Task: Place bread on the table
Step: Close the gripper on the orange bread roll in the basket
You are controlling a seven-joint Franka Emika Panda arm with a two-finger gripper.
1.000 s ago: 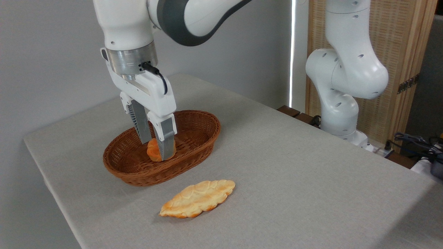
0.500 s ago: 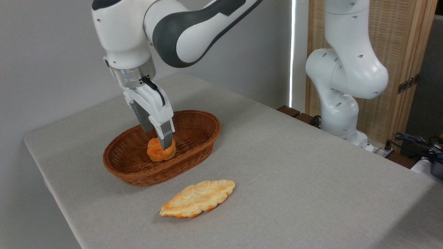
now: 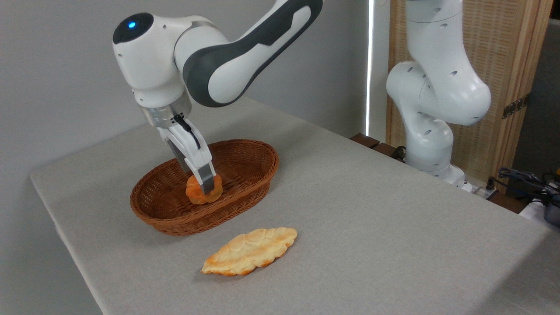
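Landmark throughout: the oval wicker basket (image 3: 168, 199).

Beneath and all around it, the table (image 3: 372, 210), a broad top under plain grey cloth, bare to the right of the basket and so offering plenty of landing room.

Reaching down into the basket from above and behind, the white and grey arm (image 3: 210, 65), wrist tilted.

Just in front of the basket on the cloth, near but not touching its rim, a flat, pale golden leaf-shaped pastry (image 3: 249, 251). Not the target.

At the tip of the arm, inside the basket, the gripper (image 3: 205, 186), angled down. Only the near finger plainly visible, laid across the front of the bun; the far one partly hidden behind. Whether pinching or merely straddling: cannot tell from this angle.

Smallest, resting on the basket floor slightly right of its middle, the bread (image 3: 202, 193): a chunky orange-brown bun with a lumpy glazed top.

Probably light, and easy to lift. Glaze likely slick; lumps likely to make contact uneven. Possibly soft, so a gentle squeeze advised. Best taken across the thick middle, low on the flanks rather than on the domed top. Then lifted clear of the rim before going sideways.
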